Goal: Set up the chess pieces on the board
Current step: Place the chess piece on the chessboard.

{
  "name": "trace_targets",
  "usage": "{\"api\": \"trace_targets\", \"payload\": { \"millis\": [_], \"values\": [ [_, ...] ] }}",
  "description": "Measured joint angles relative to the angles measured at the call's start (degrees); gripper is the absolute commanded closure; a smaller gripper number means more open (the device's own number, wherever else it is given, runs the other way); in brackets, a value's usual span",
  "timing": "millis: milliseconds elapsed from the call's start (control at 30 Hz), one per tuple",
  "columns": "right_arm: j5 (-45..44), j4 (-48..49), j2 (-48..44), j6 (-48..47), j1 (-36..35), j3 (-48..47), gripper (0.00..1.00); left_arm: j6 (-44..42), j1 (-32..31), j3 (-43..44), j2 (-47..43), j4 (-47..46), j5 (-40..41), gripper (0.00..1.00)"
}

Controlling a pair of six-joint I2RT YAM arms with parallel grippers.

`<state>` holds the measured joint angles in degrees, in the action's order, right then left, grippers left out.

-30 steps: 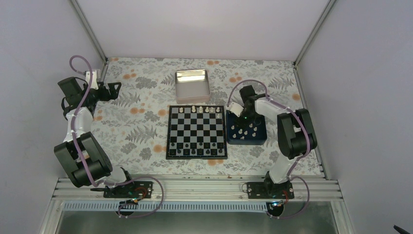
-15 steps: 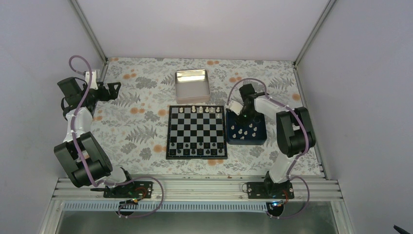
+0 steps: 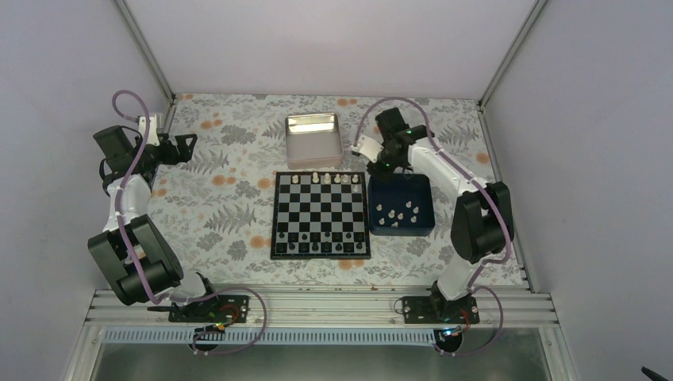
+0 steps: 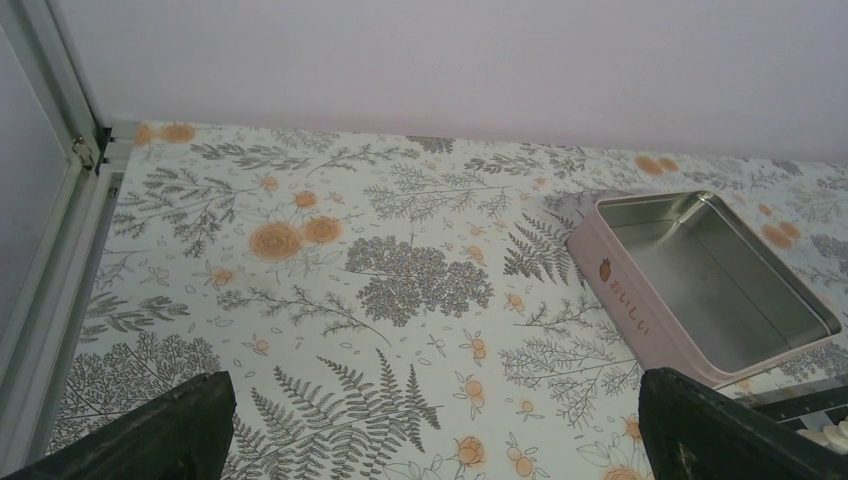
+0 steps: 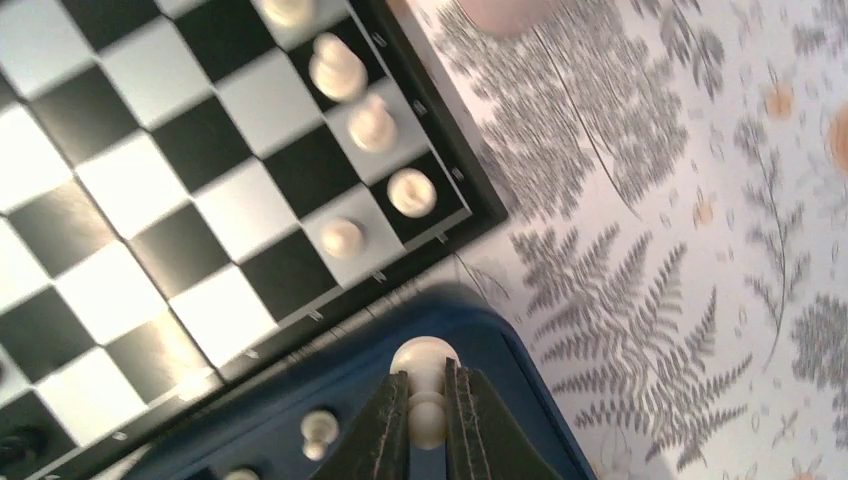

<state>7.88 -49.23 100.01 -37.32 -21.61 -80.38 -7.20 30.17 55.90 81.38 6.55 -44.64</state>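
The chequered board (image 3: pixel 321 215) lies mid-table, with several cream pieces along its far row (image 3: pixel 325 178) and small dark pieces along its near row. More cream pieces (image 3: pixel 402 213) stand in the dark blue tray (image 3: pixel 423 224) right of the board. My right gripper (image 3: pixel 386 164) hangs above the tray's far-left corner, shut on a cream pawn (image 5: pixel 425 380). The right wrist view shows the board's corner (image 5: pixel 470 215) with several cream pieces (image 5: pixel 372 123) beyond the pawn. My left gripper (image 3: pixel 189 146) is open and empty at the far left, fingers (image 4: pixel 190 420) wide apart.
A shiny metal tin (image 3: pixel 313 139) stands behind the board; it also shows in the left wrist view (image 4: pixel 700 290). A metal frame post (image 4: pixel 60 200) runs along the left edge. White walls enclose the floral table cover.
My right gripper has risen out of the blue tray with a cream pawn and moved toward the far-left corner of the tray. The left arm has not moved.
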Motion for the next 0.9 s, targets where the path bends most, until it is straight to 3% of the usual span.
{"api": "trace_targets", "payload": {
  "millis": [167, 367, 633, 900],
  "values": [
    [0.2, -1.6, 1.7, 0.3, -5.5, -3.7, 0.93, 0.0, 0.0, 0.0, 0.0, 0.0, 0.0, 0.0],
    [0.2, -2.0, 10.0, 0.4, -9.7, -7.8, 0.92, 0.2, 0.4, 0.0, 0.0, 0.0, -0.1, 0.0],
    [0.0, -2.6, 16.8, 0.4, -11.0, -11.2, 0.92, 0.2, 0.9, 0.0, 0.0, 0.0, -0.5, 0.0],
    [-1.1, -2.6, 17.8, 0.3, -11.0, -11.3, 0.91, 0.2, 0.9, -0.3, 0.0, 0.0, -0.9, 0.0]
  ]
}}
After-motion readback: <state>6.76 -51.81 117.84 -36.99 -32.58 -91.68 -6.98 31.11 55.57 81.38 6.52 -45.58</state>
